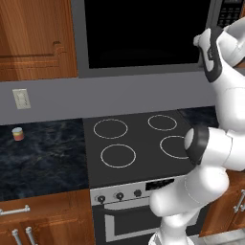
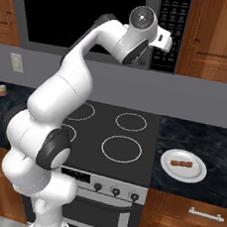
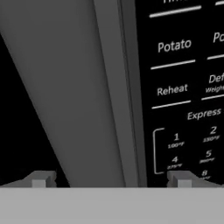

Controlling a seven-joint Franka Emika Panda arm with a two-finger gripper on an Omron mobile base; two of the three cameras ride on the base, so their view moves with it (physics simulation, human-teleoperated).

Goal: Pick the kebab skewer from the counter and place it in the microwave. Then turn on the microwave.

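Nearest, the jaws (image 3: 111,180) stand fully apart and empty, tips straddling the grey door frame of the microwave (image 2: 87,12) beside its keypad (image 3: 183,87), apparently positioned to catch the door edge and open it, since the door is shut. Further off, the kebab skewer (image 2: 182,164) lies untouched on a white plate (image 2: 166,167) near the front edge of the bench (image 2: 216,147), right of the stovetop (image 2: 118,136). A small striped cylinder (image 1: 18,134) sits on the bench's far left.
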